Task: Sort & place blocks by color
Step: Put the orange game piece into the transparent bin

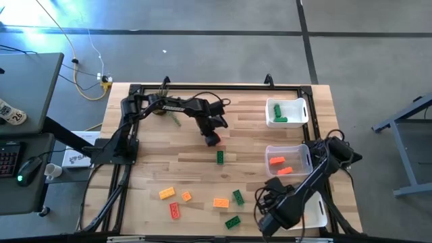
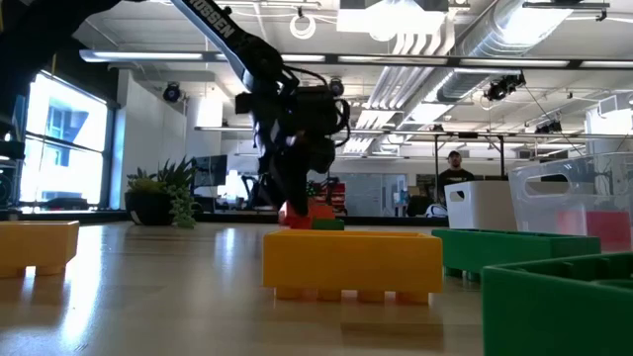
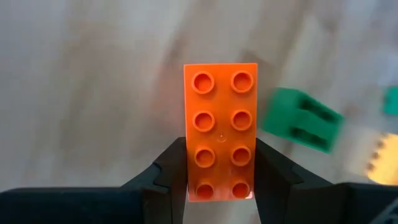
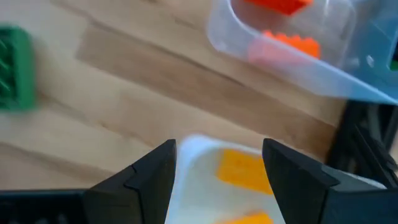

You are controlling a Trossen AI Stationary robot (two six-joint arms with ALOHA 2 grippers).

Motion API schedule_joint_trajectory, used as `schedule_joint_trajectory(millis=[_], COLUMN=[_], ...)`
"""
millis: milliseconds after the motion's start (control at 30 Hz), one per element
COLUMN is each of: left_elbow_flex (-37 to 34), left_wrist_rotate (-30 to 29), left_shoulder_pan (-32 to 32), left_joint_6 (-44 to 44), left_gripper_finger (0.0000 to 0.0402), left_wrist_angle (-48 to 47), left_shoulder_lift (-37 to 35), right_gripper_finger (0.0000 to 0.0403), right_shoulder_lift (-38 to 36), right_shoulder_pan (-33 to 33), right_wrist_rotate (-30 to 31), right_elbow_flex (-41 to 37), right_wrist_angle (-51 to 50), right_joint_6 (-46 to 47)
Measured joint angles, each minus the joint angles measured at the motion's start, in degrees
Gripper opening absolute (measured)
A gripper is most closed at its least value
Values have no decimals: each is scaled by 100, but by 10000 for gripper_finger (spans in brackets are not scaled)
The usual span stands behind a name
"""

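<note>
Light wood-plank table (image 1: 202, 175), open-plan office with exposed ceiling ducts behind. Left gripper (image 3: 221, 180) mid-table, fingers clamped on the short end of a red-orange block (image 3: 221, 127), studs facing the wrist camera. A green block (image 1: 220, 157) lies near it. Right gripper (image 4: 217, 168) open over the near white bin (image 4: 193, 155), holding nothing

Both arms are dark, near-black, built of rounded jointed segments. The left arm (image 1: 172, 104) carries white lettering along its upper link and black cables looped near the wrist. The right arm (image 1: 304, 192) trails bundled black cables. Each ends in matte black, angular jaws.
</note>
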Motion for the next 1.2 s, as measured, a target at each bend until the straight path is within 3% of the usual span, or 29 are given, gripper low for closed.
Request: schedule_joint_trajectory(millis=[100,333,733,933,1067,1200], left_elbow_flex=[7,9,20,20,21,24], left_wrist_rotate=[233,169,545,1298,1835,2329], left_shoulder_pan=[3,17,22,57,63,26], left_joint_6=[168,612,1125,1325,1325,1290], left_gripper_finger=[111,111,113,113,113,113], left_wrist_angle=[-104,-513,-955,-1095,-1105,-1082], left_shoulder_lift=[-179,-625,-1601,-1999,-2201,-2302], right_gripper_finger=[227,227,227,227,227,227], right_shoulder_lift=[0,0,-19,-299,-674,-1102], right_shoulder_pan=[-137,-463,-1198,-1533,-1699,-1882], right_wrist_rotate=[385,1160,1899,2054,2483,2746], right_elbow_flex=[0,20,20,20,20,22], right_wrist_angle=[99,302,734,729,684,847], right_joint_6=[-1,-269,-1305,-1987,-2474,-3420])
